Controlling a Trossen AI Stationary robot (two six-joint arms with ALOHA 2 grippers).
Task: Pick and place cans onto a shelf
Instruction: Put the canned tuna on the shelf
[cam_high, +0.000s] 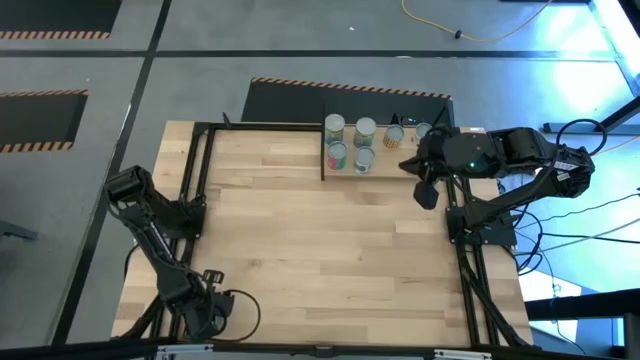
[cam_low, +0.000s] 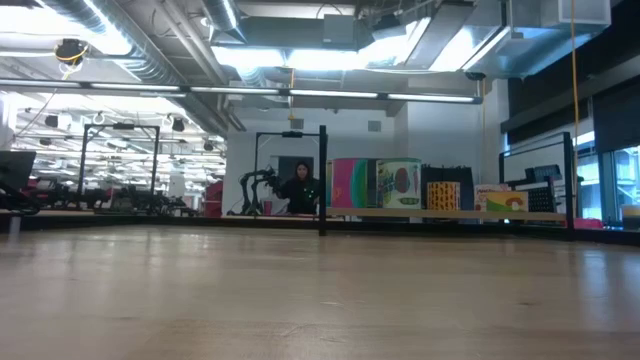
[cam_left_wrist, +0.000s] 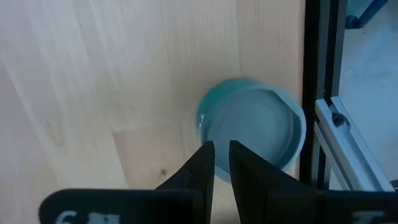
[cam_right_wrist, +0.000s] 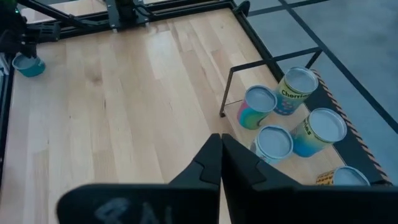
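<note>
A teal can (cam_left_wrist: 252, 127) with a silver top stands upright on the table by the near left frame rail; the right wrist view shows this can (cam_right_wrist: 28, 65) far off. My left gripper (cam_left_wrist: 222, 163) points down over its rim, fingers a narrow gap apart. In the high view my left gripper (cam_high: 215, 312) hides the can. Several cans (cam_high: 350, 142) stand upright on the shelf (cam_high: 388, 166) at the far edge, also seen as cans (cam_right_wrist: 292, 118) from the right wrist. My right gripper (cam_high: 428, 192) hangs shut and empty, high beside the shelf. My left gripper comes from above with its fingertips (cam_left_wrist: 205, 158) over the teal can's rim (cam_left_wrist: 208, 134), on the side away from the rail. I cannot tell whether they touch it. The can stands with its base on the table.
A black frame rail (cam_left_wrist: 311, 93) runs close beside the teal can. A thin black panel (cam_high: 323, 150) edges the shelf's left side. The bare tabletop (cam_high: 330, 250) stretches between the arms. A person (cam_low: 300, 188) sits in the room beyond the table.
</note>
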